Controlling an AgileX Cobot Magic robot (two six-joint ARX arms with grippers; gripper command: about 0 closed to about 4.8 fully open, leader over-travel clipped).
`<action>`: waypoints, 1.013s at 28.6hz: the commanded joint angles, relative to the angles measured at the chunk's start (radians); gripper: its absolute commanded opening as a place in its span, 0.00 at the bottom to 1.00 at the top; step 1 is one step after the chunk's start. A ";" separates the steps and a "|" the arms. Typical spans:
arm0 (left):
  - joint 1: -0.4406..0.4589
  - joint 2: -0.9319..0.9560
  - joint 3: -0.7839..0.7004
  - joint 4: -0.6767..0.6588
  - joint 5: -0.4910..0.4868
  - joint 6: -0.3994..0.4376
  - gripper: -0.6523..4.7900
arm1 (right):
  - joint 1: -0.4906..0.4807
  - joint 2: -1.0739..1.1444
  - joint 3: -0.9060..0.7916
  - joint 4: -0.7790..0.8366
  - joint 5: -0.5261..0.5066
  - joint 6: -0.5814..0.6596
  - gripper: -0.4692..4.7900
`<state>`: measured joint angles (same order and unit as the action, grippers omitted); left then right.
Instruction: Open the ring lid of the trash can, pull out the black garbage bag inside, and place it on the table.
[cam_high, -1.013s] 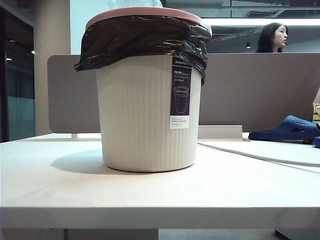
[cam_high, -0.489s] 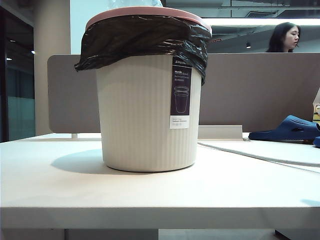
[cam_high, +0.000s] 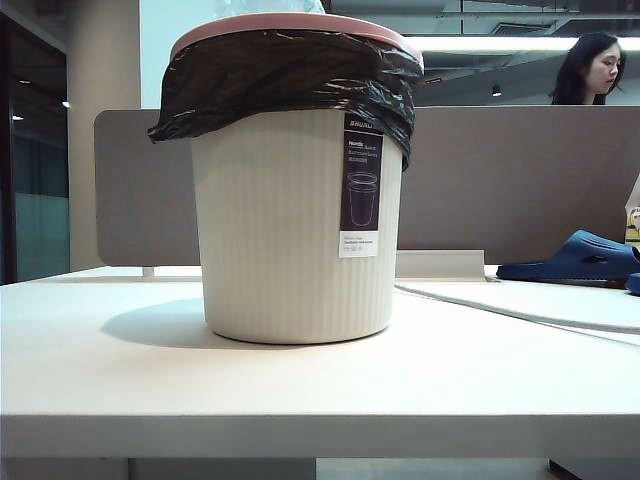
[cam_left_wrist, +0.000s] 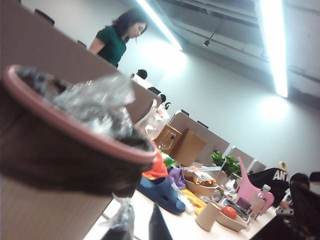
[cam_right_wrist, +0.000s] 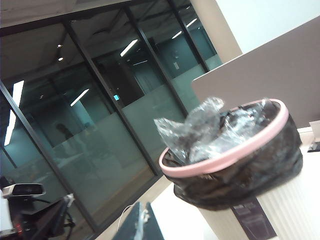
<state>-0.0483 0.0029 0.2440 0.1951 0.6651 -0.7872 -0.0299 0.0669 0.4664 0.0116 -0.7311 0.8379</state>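
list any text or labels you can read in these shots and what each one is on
"ANT": white letters on a black garment at the far end of the cluttered desk, left wrist view; the word may run on, cut off.
Dark label on the trash can: a bucket outline and several lines of print, too small and blurred to read.
Same label in the right wrist view: unreadable.
Nothing else legible.

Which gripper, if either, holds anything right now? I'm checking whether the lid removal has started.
Neither. The ring lid sits untouched on the trash can; left gripper and right gripper hold nothing.
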 joint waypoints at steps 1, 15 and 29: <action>0.000 0.011 0.131 -0.107 0.003 0.134 0.20 | 0.000 0.073 0.107 -0.059 -0.002 0.001 0.09; 0.000 0.284 0.665 -0.419 0.076 0.418 0.11 | 0.034 0.496 0.419 -0.150 -0.032 -0.023 0.09; -0.102 0.614 0.848 -0.471 0.142 0.452 0.11 | 0.576 0.874 0.548 -0.161 0.220 -0.254 0.09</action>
<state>-0.1253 0.6022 1.0889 -0.2569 0.7998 -0.3695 0.5022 0.9134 1.0111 -0.1566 -0.5869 0.6369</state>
